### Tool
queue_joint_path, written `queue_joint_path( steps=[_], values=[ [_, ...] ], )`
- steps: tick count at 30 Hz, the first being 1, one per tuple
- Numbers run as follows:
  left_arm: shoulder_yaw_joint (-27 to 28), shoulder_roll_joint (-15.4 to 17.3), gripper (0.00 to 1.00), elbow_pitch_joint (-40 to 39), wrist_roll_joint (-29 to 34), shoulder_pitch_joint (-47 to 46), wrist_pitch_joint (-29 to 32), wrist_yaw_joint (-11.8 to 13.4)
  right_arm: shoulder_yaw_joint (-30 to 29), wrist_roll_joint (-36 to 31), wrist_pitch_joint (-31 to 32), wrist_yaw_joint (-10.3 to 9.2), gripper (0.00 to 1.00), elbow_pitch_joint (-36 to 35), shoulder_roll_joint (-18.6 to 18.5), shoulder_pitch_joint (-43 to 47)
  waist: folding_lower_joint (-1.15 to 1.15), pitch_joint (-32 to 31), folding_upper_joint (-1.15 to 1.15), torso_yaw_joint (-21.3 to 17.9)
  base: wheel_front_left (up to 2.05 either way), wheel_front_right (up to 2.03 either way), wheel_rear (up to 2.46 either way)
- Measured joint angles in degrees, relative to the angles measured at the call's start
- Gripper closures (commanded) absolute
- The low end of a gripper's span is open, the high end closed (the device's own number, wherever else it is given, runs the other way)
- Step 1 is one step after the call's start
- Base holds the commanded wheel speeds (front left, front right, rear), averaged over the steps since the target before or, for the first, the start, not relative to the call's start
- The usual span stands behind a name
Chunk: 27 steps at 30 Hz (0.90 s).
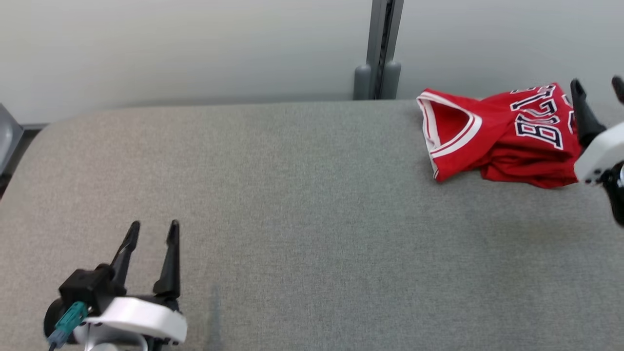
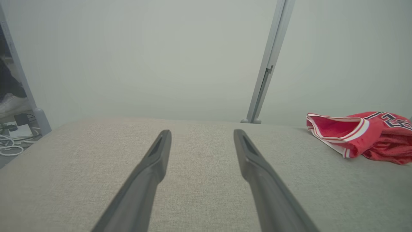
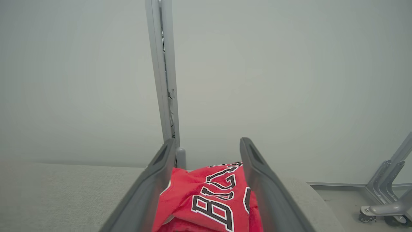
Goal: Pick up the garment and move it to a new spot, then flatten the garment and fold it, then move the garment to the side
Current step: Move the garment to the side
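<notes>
The garment (image 1: 507, 134) is a red jersey with white trim and black lettering, lying crumpled at the far right of the grey table (image 1: 292, 195). In the left wrist view the garment (image 2: 363, 137) sits far off to the right. My right gripper (image 1: 598, 87) hovers open at the jersey's right edge; its wrist view shows the garment (image 3: 206, 199) below and between the spread fingers, which do not grip it. My left gripper (image 1: 152, 228) rests open over bare table at the near left, and in its own view the left gripper (image 2: 202, 132) holds nothing.
A pale wall with a grey vertical post (image 1: 382, 48) runs behind the table. Cables (image 2: 13, 141) lie on the floor off the table's left end. A wheeled metal frame (image 3: 386, 193) stands on the floor beyond the right end.
</notes>
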Motion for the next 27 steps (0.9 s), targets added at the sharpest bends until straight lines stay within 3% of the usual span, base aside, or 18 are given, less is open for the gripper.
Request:
queue_joint_path(
  steps=[7, 12, 17, 27],
  values=[
    [1.7, 1.5, 0.00, -3.0, -0.8, 4.1, 0.0, 1.6, -5.4, 0.6, -0.9, 0.00, 0.00, -11.6, -0.4, 12.0, 0.00, -3.6, 0.00, -1.0, 0.00, 0.00, 0.00],
    [2.9, 2.3, 0.00, -5.2, -1.2, 5.3, 0.0, 2.4, -10.5, -2.4, -0.9, 0.00, 0.00, -20.7, 1.5, 20.5, 0.00, -3.9, 0.00, -1.4, 0.00, 0.00, 0.00],
    [3.0, 1.4, 0.00, -6.6, -1.3, 6.5, -0.1, 2.7, -16.2, -5.3, -1.0, 0.00, 0.00, -28.0, 5.0, 29.1, 0.00, -3.9, 0.00, -1.2, 0.00, 0.00, 0.00],
    [6.3, -0.8, 0.00, -7.3, 0.6, 8.8, -0.4, 1.2, -20.6, -10.9, -0.9, 0.00, 0.00, -35.3, 11.3, 38.8, 0.00, -3.4, 0.00, -1.9, 0.00, 0.00, 0.00]
  ],
)
